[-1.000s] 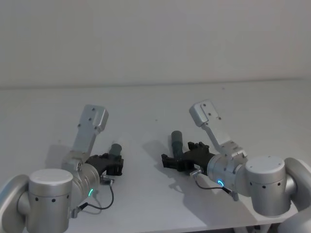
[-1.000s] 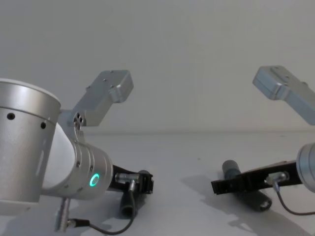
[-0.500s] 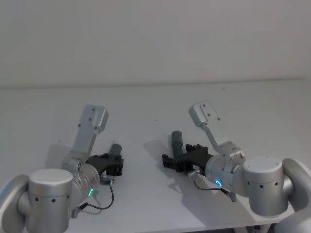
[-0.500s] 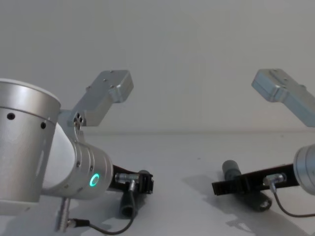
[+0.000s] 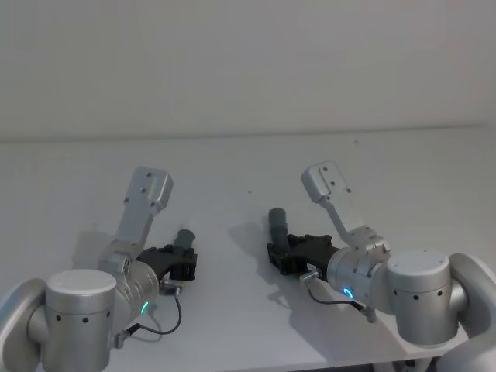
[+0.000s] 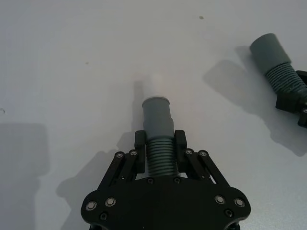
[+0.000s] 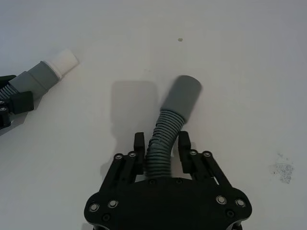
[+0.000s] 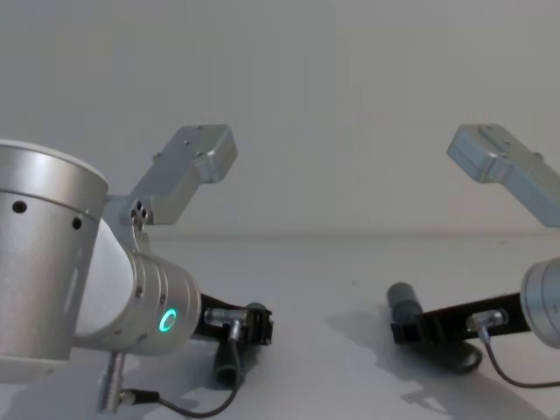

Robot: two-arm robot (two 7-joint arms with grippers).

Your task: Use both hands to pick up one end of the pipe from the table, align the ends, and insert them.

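The left gripper [image 6: 159,143] is clamping the hose piece with the white tip [image 6: 158,117] — the right gripper [image 7: 162,143] is closing around the second hose piece [image 7: 181,98]. The 2 pieces are staying well apart, seemingly just above the table [image 5: 232,163].

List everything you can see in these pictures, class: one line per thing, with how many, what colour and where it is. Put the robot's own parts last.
tipped hose piece: 1, dark grey, corrugated, with a whitish tip; clamped in the left pincer, on the robot's left.
plain hose piece: 1, dark grey, corrugated and curved; between the right pincer's closing fingers, on the robot's right.
table: 1, whitish-grey; under both hose pieces.
specks: a few, dark; scattered on the table.
wall: 1, pale grey; behind the table.
left pincer: 1, black; low over the table's left part.
right pincer: 1, black; low over the table's right part.
arms: 2, silver, each with a green ring; at the near edge.
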